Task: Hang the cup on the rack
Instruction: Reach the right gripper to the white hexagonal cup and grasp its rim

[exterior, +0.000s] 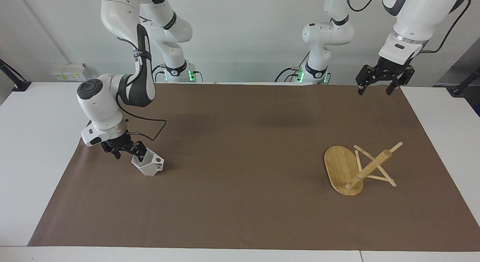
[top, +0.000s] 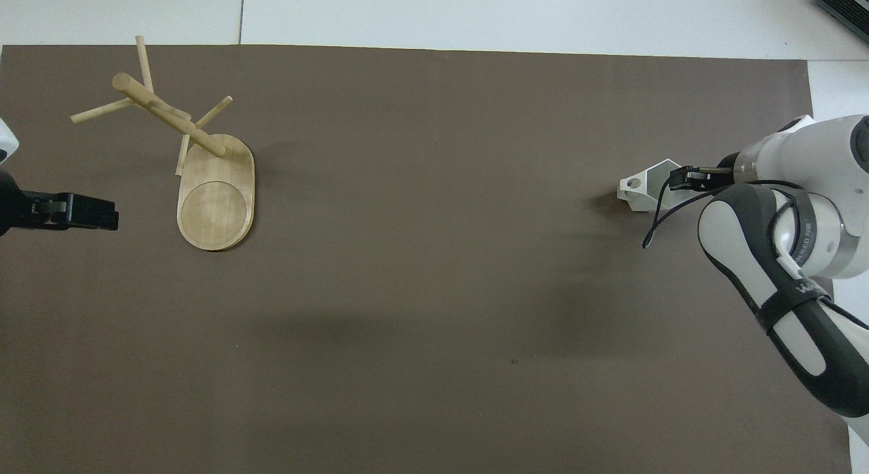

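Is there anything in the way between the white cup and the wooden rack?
No, only bare brown mat lies between the cup and the rack. And the rack stands upright on its base.

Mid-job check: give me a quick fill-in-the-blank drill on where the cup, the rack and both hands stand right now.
1. The rack stands ____ on the brown mat.
2. The right hand is at the white ____, one finger inside its rim.
3. The cup stands toward the ____ arm's end of the table.
4. The left hand waits with its fingers ____.

Missing words: upright; cup; right; open
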Tool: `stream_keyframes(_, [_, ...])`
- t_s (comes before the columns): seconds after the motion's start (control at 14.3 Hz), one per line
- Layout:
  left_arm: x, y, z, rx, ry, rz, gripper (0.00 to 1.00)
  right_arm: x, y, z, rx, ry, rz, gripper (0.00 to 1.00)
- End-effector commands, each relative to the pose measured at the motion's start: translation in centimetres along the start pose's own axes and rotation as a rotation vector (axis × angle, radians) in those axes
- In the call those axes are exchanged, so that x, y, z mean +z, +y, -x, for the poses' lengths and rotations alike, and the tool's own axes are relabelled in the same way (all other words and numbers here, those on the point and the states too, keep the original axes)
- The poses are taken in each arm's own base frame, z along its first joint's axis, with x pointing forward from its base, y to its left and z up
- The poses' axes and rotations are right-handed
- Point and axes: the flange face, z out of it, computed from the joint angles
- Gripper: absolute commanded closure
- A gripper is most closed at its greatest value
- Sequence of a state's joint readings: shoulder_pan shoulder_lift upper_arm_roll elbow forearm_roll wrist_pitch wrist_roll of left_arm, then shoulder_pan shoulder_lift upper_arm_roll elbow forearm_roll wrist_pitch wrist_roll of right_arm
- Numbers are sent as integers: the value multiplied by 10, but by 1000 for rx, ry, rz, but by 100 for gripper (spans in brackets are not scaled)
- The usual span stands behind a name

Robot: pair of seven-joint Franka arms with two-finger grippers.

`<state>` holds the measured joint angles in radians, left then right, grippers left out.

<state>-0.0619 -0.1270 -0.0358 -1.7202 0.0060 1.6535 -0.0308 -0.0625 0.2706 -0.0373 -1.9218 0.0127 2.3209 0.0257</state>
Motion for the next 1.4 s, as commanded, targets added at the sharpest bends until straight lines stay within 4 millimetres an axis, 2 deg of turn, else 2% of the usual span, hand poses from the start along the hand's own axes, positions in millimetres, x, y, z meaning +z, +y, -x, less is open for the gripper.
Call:
stream_keyframes(0.0, [-1, -1, 6, -8, -7, 11, 0, 1, -1, 2, 13, 2, 4, 58])
stream_keyframes(0.14, [-1, -1, 6, -8, -7, 11, 0, 1, -1, 2, 14, -1, 4, 69])
stream_keyframes(0.7, [-1, -1, 6, -8, -7, 11, 0, 0, 0, 1, 15, -1, 5, 100])
stream_keyframes(0.91, [-1, -1, 6, -8, -7, 11, 0, -2, -1, 0, 13, -3, 5, 100])
stream_keyframes(1.33, [-1, -1, 6, -8, -7, 11, 0, -20, -2, -8, 12, -7, 4, 100])
